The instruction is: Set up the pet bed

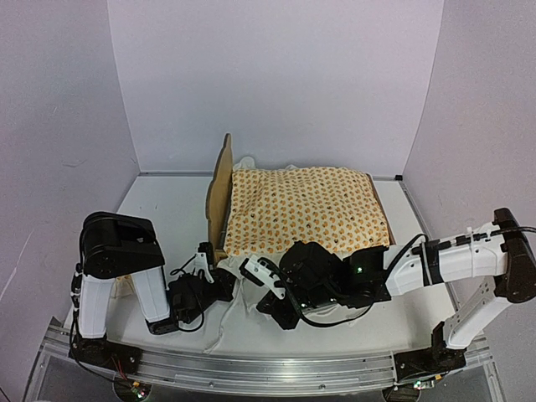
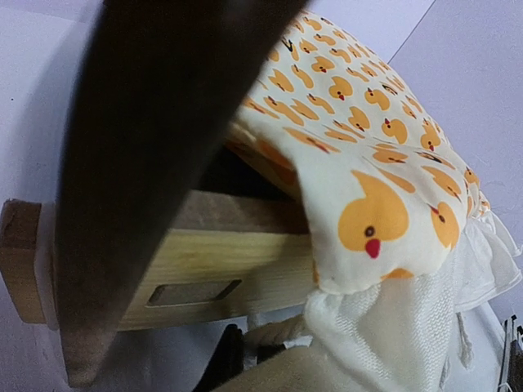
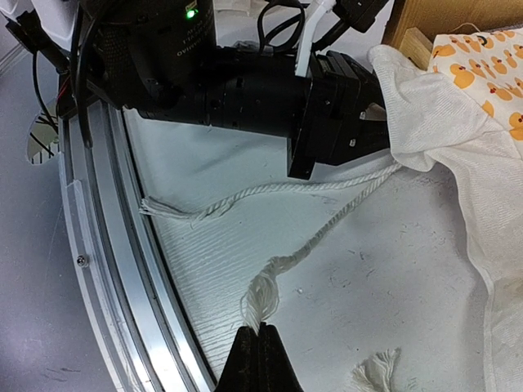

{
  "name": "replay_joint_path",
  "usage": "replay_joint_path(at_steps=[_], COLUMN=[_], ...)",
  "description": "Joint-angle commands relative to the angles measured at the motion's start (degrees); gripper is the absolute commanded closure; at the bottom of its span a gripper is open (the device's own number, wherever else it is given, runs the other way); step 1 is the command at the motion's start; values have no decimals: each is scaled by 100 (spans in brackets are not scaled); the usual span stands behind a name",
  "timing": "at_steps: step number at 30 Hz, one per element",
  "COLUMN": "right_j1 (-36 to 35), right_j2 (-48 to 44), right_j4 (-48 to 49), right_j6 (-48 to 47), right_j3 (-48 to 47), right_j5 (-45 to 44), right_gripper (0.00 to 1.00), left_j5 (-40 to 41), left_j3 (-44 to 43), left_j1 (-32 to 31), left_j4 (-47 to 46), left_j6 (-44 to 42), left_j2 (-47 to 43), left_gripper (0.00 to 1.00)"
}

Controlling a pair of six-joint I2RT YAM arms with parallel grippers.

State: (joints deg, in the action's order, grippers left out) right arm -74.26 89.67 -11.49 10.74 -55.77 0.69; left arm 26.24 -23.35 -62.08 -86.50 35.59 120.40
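The pet bed [image 1: 219,191] stands mid-table, headboard on the left, with the duck-print mattress cover [image 1: 306,209] lying on it. In the right wrist view my right gripper [image 3: 260,335] is shut on the frayed end of a white tie cord [image 3: 327,233] that runs from the cover's white ruffle [image 3: 425,106]. My left gripper [image 3: 343,114] sits against that ruffle at the bed's near left corner [image 1: 216,280]. In the left wrist view the headboard's dark edge [image 2: 139,180] blocks much of the wooden frame [image 2: 229,261] and the cover [image 2: 368,163]; the gripper's jaws are not clear.
A second tie cord [image 3: 204,208] lies loose on the table toward the metal rail [image 3: 106,245], and a third frayed end [image 3: 372,371] lies near my right gripper. White ruffle cloth [image 1: 234,314] spills over the table's front. Walls close in the back and sides.
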Motion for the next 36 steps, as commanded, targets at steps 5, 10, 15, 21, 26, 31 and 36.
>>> replay_joint_path(at_steps=[5,10,15,21,26,31,36], right_j1=[69,416,581,853,925,977,1036], right_j2=[-188,275,977,1908,2353,2600,2871], right_j4=[505,806,1009,1341,1553,2217,3033], right_j6=[322,539,109,202,272,181,79], right_j3=[175,73,-504,-1329,-1603,-1474,-1471], right_j5=[-842,-452,26,319,-254,-662,-230], right_gripper=[100,100,100,100,100,100,100], left_j5=[-210,-327,-726,-820,-926,-1216,-1556], left_j3=[412,860,844,738,754,736,693], left_j1=[61,65,73,92,142,232,429], left_j4=[-154,214,1616,3188,3875,4058,4181], left_j6=[-222,-176,-13,4,85,128,280], left_j2=[-602,-1477,-2344,-3343,-3939,-4140,-4158], left_gripper=[100,100,100,100,100,100,100])
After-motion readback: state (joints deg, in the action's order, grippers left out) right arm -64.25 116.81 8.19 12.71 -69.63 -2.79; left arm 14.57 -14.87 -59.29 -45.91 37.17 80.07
